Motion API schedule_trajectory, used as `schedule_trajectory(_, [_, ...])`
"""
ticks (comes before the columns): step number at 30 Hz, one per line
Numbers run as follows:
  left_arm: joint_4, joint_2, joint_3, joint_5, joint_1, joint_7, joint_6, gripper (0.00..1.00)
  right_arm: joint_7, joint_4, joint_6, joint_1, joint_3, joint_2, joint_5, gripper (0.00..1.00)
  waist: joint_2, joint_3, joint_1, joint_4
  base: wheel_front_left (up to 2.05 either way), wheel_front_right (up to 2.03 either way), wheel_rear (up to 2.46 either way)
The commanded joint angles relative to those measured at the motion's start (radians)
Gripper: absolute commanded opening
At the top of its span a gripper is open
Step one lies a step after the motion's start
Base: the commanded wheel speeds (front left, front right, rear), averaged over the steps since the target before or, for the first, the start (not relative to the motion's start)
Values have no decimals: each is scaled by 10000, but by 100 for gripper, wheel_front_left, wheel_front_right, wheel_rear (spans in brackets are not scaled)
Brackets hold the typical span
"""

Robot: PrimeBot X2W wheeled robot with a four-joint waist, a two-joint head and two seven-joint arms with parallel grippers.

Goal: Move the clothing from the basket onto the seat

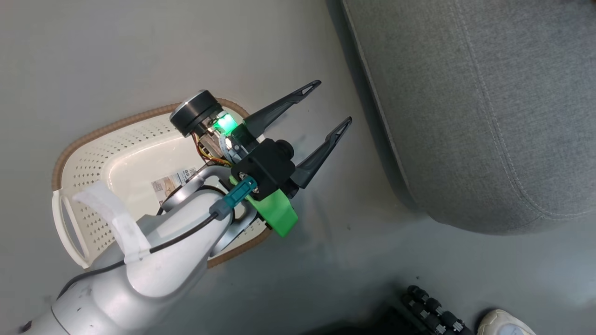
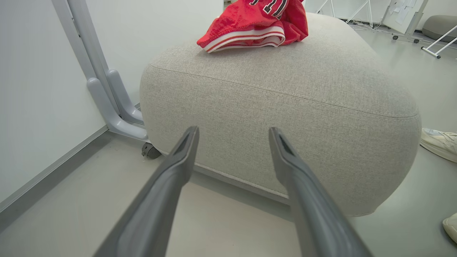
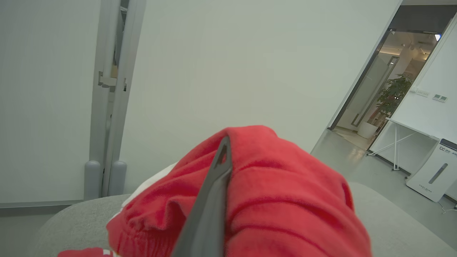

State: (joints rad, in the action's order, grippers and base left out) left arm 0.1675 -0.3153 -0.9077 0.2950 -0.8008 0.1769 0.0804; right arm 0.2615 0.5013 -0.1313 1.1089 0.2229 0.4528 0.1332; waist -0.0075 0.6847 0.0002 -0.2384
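Observation:
The cream basket lies on the floor at the left, holding nothing but its paper label. My left gripper hangs open over the basket's right rim, its fingers pointing toward the grey seat. The left wrist view has those empty fingers facing the seat's side, and red clothing with white stripes and black lettering lies on top. My right gripper is above the seat, shut on a red garment that bunches over it and hides one finger.
A pale shoe and a black ribbed part sit at the bottom right on the floor. More shoes lie beside the seat. A grey post with a castor stands by the wall. A white unit stands near a doorway.

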Motion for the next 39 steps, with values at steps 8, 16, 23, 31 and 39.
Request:
schedule_trajectory(8, [-96, -163, 6, -26, -237, 11, -78, 100, 30, 1176, 11, -580, 325, -727, -512, 0, 75, 436, -2, 258, 0, 0, 0])
schedule_trajectory(16, [-83, -180, -2, 65, -289, 64, -149, 100, 29, 1899, 11, -985, 351, -1079, -778, 0, 75, 432, -2, 309, 0, 0, 0])
schedule_trajectory(23, [87, -74, -37, 160, -157, 210, -224, 100, 29, 1920, 11, -1220, 487, -1255, -921, 100, 75, 113, -2, 325, 0, 0, 0])
schedule_trajectory(31, [459, 47, 52, 462, 356, 555, -398, 100, 29, 1208, 11, -2491, 428, -1569, -784, 100, 75, -979, -2, 170, 0, 0, 0])
schedule_trajectory(39, [745, 185, 374, 836, 1071, 812, -712, 100, 29, 238, 11, -4309, 244, -1816, -461, 100, 75, -2123, -2, 166, 0, 0, 0])
